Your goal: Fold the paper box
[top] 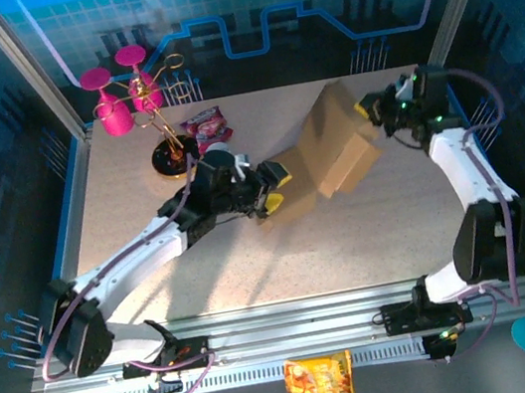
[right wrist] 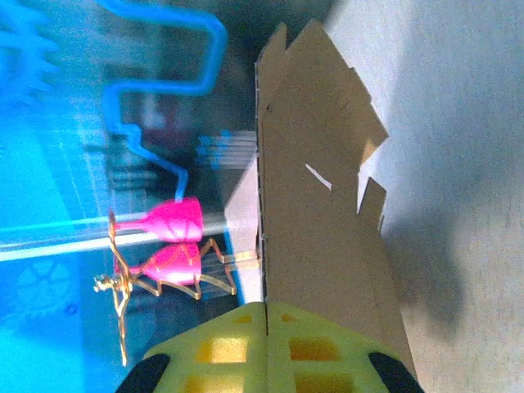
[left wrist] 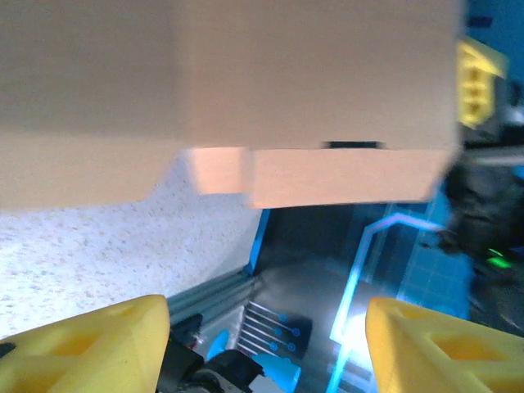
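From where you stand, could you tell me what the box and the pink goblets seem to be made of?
Paper box: matte brown cardboard, judging by its die-cut tabs and creased folds. Pink goblets: probably opaque plastic, evenly coloured with a slight sheen; painted glass is possible.

Left claw (left wrist: pixel 266 348) wide, right claw (right wrist: pixel 266 315) pinched

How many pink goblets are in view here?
2. Both hang upside down on the gold rack at the far left corner of the table: the left pink goblet and the right pink goblet beside it. No others seem hidden.
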Robot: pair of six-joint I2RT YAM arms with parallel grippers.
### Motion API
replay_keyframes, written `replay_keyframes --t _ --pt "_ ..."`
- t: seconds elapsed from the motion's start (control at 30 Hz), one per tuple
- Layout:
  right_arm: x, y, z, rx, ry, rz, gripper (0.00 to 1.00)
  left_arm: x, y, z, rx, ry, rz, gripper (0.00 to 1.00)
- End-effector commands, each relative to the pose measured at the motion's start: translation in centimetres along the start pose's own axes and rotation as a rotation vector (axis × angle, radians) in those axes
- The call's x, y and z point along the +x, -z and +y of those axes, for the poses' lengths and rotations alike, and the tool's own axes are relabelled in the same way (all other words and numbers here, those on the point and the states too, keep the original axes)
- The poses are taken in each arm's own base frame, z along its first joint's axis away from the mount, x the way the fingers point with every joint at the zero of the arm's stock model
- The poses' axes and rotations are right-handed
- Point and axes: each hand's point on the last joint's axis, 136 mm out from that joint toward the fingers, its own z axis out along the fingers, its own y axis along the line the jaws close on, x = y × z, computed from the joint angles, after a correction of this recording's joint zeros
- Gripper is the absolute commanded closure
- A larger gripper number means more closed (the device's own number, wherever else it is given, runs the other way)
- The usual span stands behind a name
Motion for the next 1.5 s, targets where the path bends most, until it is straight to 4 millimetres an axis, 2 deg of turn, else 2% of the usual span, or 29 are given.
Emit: replay_keyframes --t 0.0,0.13,0.2,0.27,0.33,0.4,0.5,0.63,0.73,0.83,0.93,1.03,1.17,1.23,1.33,1.47 --pt "-1.1 6.4 1.1 0.259 0.198 -0.174 1.0 -1.3 3.7 0.3 -0.073 -0.056 -0.106 0.35" --pt "-1.3 10.9 4.6 0.4 0.362 -0.313 1.0 -2.8 6.2 -0.1 -0.071 -0.058 -0.178 0.36" --pt "-0.1 11.7 6.0 0.457 0.445 -0.347 1.0 -3.4 7.0 -0.4 -0.062 -0.056 -0.196 0.36" --pt "1.6 10.9 6.8 0.492 0.498 -0.33 1.0 -4.0 7.5 -0.5 -0.058 -0.049 -0.208 0.37" --pt "4.3 8.4 6.7 0.505 0.525 -0.264 1.0 -4.6 8.1 -0.5 -0.058 -0.041 -0.223 0.38" --pt "7.3 5.1 5.7 0.507 0.52 -0.191 1.0 -5.2 8.8 -0.5 -0.057 -0.037 -0.237 0.39" --pt "11.3 -0.1 2.7 0.507 0.465 -0.136 1.0 -5.7 9.6 0.4 -0.082 -0.017 -0.237 0.42" --pt "13.6 -5.3 -2.1 0.45 0.251 -0.162 1.0 -5.2 9.5 1.3 -0.115 -0.043 -0.179 0.49" --pt "14.5 -7.7 -2.9 0.379 0.164 -0.151 1.0 -4.2 8.6 2.4 -0.161 -0.097 -0.107 0.53" --pt "15.1 -8.1 -2.7 0.409 0.186 -0.115 1.0 -3.8 7.8 3.5 -0.199 -0.14 -0.082 0.6" --pt "15.5 -8.1 -2.9 0.407 0.16 -0.105 1.0 -3.4 6.6 3.7 -0.203 -0.145 -0.063 0.62" --pt "15.7 -7.9 -3.2 0.394 0.099 -0.11 1.0 -3.0 4.7 2.7 -0.175 -0.143 -0.053 0.62" --pt "15.3 -7.4 -2.4 0.323 0.018 -0.139 1.0 -2.2 2.4 0.6 -0.106 -0.129 -0.049 0.62" --pt "14.7 -7.0 -1.8 0.281 -0.025 -0.166 1.0 -2.3 1.9 0.0 -0.087 -0.088 -0.054 0.65" --pt "13.8 -6.9 -0.8 0.187 -0.108 -0.201 1.0 -2.0 1.5 -1.7 -0.059 -0.134 -0.044 0.66" --pt "12.8 -6.4 0.7 0.122 -0.132 -0.241 1.0 -2.0 1.8 -1.6 -0.121 -0.223 -0.033 0.67"
